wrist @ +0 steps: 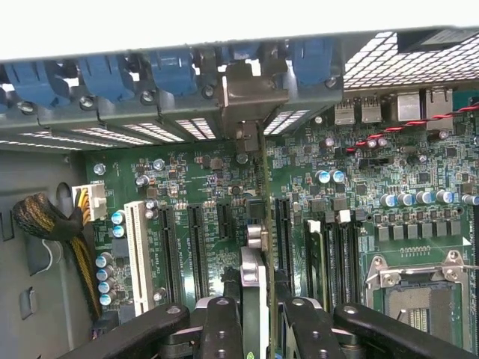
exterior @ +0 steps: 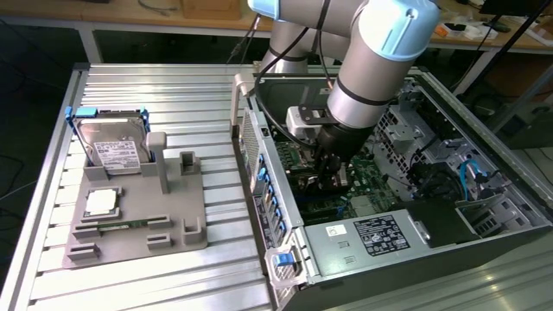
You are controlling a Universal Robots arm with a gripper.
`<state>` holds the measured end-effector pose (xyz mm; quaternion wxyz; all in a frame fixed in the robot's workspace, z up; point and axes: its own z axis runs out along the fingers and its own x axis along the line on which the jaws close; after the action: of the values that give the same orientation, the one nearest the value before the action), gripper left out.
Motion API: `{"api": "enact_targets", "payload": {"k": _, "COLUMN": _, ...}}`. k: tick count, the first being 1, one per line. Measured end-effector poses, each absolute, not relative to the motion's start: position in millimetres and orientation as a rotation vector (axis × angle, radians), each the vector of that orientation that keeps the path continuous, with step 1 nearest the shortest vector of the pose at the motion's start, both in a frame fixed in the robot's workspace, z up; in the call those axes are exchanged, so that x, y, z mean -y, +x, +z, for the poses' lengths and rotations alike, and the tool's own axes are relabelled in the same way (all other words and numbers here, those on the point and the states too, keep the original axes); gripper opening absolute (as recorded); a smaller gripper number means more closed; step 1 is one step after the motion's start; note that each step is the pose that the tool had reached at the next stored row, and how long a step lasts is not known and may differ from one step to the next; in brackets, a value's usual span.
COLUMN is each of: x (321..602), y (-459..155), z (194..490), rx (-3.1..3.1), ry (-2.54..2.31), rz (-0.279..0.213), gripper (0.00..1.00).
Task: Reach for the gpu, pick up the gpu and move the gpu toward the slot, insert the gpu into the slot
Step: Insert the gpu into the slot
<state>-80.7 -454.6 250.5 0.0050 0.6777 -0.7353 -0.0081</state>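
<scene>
We saw the gripper [wrist: 258, 318] lowered inside the open computer case [exterior: 484, 214], its jaws closed on the gpu [wrist: 254, 258]; the card was held edge-on between the black fingers [wrist: 221, 329], well away from the grey fixture [exterior: 129, 220] on the bench. Above the motherboard [wrist: 359, 187] the card's long axis ran toward the rear wall of the case, its silver bracket [wrist: 247, 93] at that wall among the blue clips [wrist: 172, 71]; it hung in line with the row of black expansion slots [wrist: 283, 232], so the slot lay straight below the jaws. We could not tell whether its edge had met the slot; the fingers hid the near end. In the exterior view the arm [exterior: 380, 71] covered the card.
</scene>
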Motion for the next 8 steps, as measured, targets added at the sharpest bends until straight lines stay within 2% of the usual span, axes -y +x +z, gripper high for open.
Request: {"api": "enact_targets", "payload": {"k": 8, "x": 454.6, "y": -80.7, "z": 248.6, "rx": 2.292, "ry": 2.134, "rz": -0.025, "gripper": 0.27}}
